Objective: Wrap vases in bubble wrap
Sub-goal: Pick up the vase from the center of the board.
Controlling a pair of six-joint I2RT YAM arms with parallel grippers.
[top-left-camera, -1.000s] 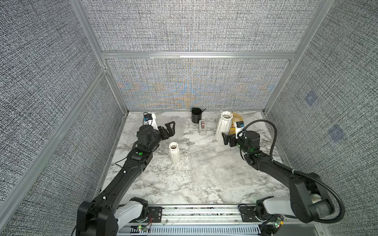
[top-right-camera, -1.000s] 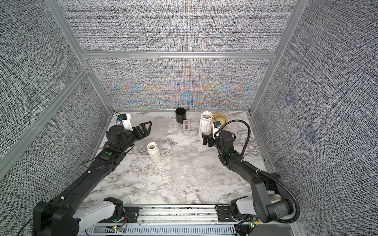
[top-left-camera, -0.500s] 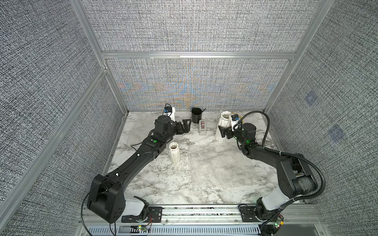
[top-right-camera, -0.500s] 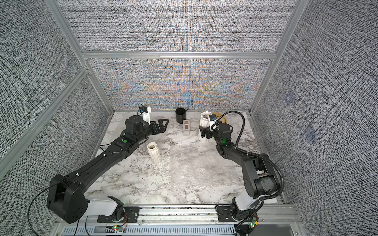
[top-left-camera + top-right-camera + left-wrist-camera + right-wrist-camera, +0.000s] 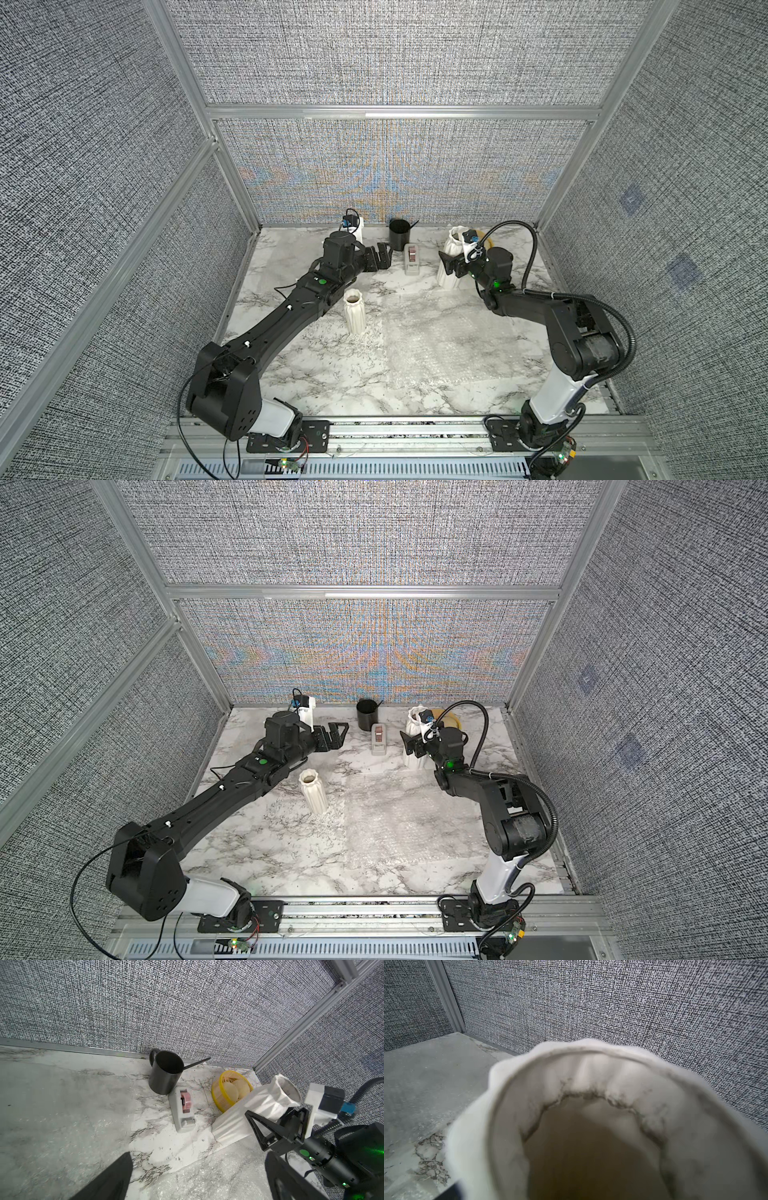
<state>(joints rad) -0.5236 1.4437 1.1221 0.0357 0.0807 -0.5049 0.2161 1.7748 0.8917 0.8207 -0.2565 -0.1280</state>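
The tall white ribbed vase (image 5: 451,272) (image 5: 415,752) stands upright at the back right. My right gripper (image 5: 451,259) (image 5: 415,741) is open and straddles its upper part, one finger on each side (image 5: 259,1126). I cannot tell if they touch it. The vase's mouth (image 5: 571,1076) fills the right wrist view. The short vase (image 5: 354,311) (image 5: 313,792) stands left of centre beside a bubble wrap sheet (image 5: 436,349) (image 5: 399,829) lying flat. My left gripper (image 5: 380,259) (image 5: 334,735) (image 5: 197,1184) hangs open and empty near the back middle.
A black cup (image 5: 399,237) (image 5: 164,1076) with a stick in it stands against the back wall. A grey tape dispenser (image 5: 411,261) (image 5: 184,1109) lies between the two grippers. A yellow basket (image 5: 230,1088) sits behind the tall vase. More bubble wrap (image 5: 52,1105) covers the back left.
My left arm has swung from the left side toward the back middle. My right gripper has moved in from in front of the tall vase to straddle it.
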